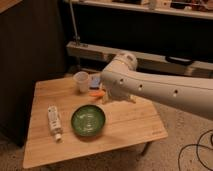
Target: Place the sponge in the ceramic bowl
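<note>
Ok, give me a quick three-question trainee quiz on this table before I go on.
1. True or false: the sponge lies inside the ceramic bowl.
2. What lies image-left of the bowl? A) white bottle B) spoon C) plate
3. Fill in: the hand is over the wooden table, beside the orange ____ piece.
Key: 1 false; 2 A; 3 carrot.

One each — bowl (88, 120), cup (81, 81), bottle (54, 121), sponge (95, 80), carrot (96, 93); hand (118, 98) beside the carrot.
</note>
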